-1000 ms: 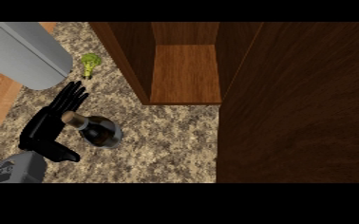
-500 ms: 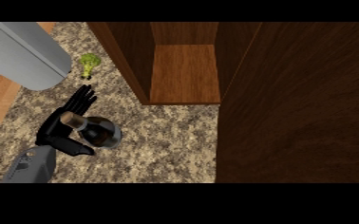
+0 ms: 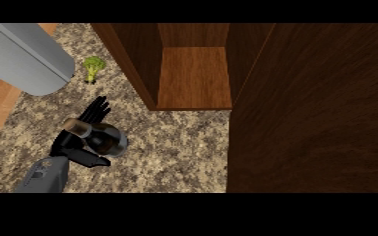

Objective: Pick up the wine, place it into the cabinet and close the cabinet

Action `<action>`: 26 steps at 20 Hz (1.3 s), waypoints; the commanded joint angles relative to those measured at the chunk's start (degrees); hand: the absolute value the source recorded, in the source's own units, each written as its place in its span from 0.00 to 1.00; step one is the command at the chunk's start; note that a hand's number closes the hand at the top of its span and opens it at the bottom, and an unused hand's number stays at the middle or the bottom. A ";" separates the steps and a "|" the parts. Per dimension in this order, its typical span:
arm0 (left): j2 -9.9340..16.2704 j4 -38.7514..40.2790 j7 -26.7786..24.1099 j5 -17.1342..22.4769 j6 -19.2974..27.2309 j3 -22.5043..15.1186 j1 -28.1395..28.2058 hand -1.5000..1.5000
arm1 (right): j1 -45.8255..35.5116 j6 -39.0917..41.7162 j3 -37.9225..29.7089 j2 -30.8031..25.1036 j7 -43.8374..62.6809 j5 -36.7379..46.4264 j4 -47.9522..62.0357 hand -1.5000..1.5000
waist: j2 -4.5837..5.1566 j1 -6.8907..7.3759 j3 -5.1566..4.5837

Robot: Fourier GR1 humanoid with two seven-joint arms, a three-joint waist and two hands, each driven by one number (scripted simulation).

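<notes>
The wine bottle [image 3: 108, 140], dark with a brownish top, stands on the granite counter [image 3: 177, 150] at the lower left, seen from above. My left hand [image 3: 65, 146] lies against its left side. The fingers [image 3: 96, 111] stretch straight past the bottle's far side and the thumb [image 3: 88, 160] sits at its near side. The hand is open, not curled round the bottle. The wooden cabinet [image 3: 193, 77] stands open ahead and to the right of the bottle, its shelf bare. The right hand does not show.
The cabinet's open door [image 3: 303, 115] fills the right side of the view. A small green broccoli [image 3: 92, 68] lies on the counter beyond the hand. A large grey rounded object [image 3: 29, 57] sits at the upper left, beside the counter's left edge.
The left hand has shifted right and slightly back until it lies against the bottle, with its thumb now at the bottle's near side. The bottle has barely moved.
</notes>
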 commanded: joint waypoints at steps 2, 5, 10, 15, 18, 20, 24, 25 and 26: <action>0.30 7.62 -7.80 -1.34 -4.34 -0.43 -1.79 0.00 | -0.63 -2.21 1.27 0.81 2.49 0.80 -2.79 0.00 | 0.08 -0.12 -0.05; -0.59 9.41 -10.58 -0.92 -4.22 -0.21 -1.16 0.00 | -1.51 -1.28 0.87 0.45 1.09 0.79 -0.42 0.00 | 0.18 -0.22 -0.08; -1.15 10.64 -9.72 0.91 -8.86 0.00 -2.08 0.00 | -2.71 -1.43 0.52 0.03 1.40 0.98 -0.45 0.00 | 0.31 -0.35 -0.16; -0.95 11.74 -12.33 0.50 -9.82 -0.73 -0.86 0.00 | 0.54 -0.95 3.99 2.09 -0.53 4.80 -0.40 0.00 | 0.21 -0.30 -0.12; -1.38 13.67 -10.97 0.54 -8.80 -0.62 -3.54 0.00 | 2.06 -0.22 0.84 1.23 -1.17 1.57 -1.86 0.00 | 0.25 -0.86 -0.11; -0.90 13.17 -12.21 0.90 -10.41 -0.64 -2.92 1.00 | -0.04 0.57 -0.15 0.76 -2.72 1.52 2.02 0.00 | 0.33 -0.42 -0.11; -1.24 14.09 -12.37 0.21 -10.25 -1.52 -3.47 1.00 | 0.05 2.51 -2.43 -0.72 -4.09 -0.47 3.40 0.00 | 0.38 -0.61 -0.10; -1.38 14.30 -10.84 1.44 -10.41 -0.52 -5.15 1.00 | 0.88 3.20 -0.81 -0.07 -5.12 0.84 3.82 0.00 | 0.35 -0.60 -0.09; -2.00 13.61 -14.77 -0.56 -10.38 -2.56 -1.40 1.00 | 0.53 0.79 0.18 0.35 -1.55 1.38 0.93 0.00 | 0.30 -0.50 -0.16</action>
